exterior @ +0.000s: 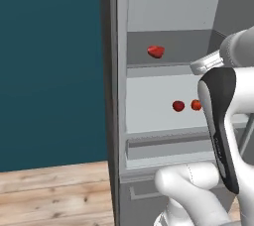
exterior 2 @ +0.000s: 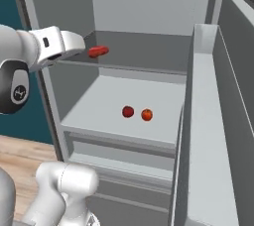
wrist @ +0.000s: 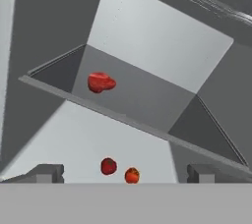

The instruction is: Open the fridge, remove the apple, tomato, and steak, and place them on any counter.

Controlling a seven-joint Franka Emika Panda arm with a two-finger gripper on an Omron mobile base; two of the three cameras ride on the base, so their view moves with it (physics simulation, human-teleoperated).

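The fridge [exterior: 121, 96] stands open, its door [exterior 2: 208, 121] swung out to the right. The steak [exterior: 156, 51] [exterior 2: 98, 50] [wrist: 101, 82], a flat red lump, lies on the upper shelf. Two small round fruits rest on the lower shelf: a darker red one, likely the apple [exterior: 178, 105] [exterior 2: 128, 111] [wrist: 108, 166], and an orange-red one, likely the tomato [exterior: 196, 104] [exterior 2: 147, 115] [wrist: 131, 175]. My gripper [wrist: 124, 174] is open and holds nothing. It hovers in front of the upper shelf, short of the steak. The counter is out of view.
The upper shelf's front edge [wrist: 123, 117] runs between my hand and the lower shelf. A closed drawer [exterior 2: 119, 145] sits under the lower shelf. A teal wall [exterior: 49, 71] and wooden floor [exterior: 49, 195] lie left of the fridge.
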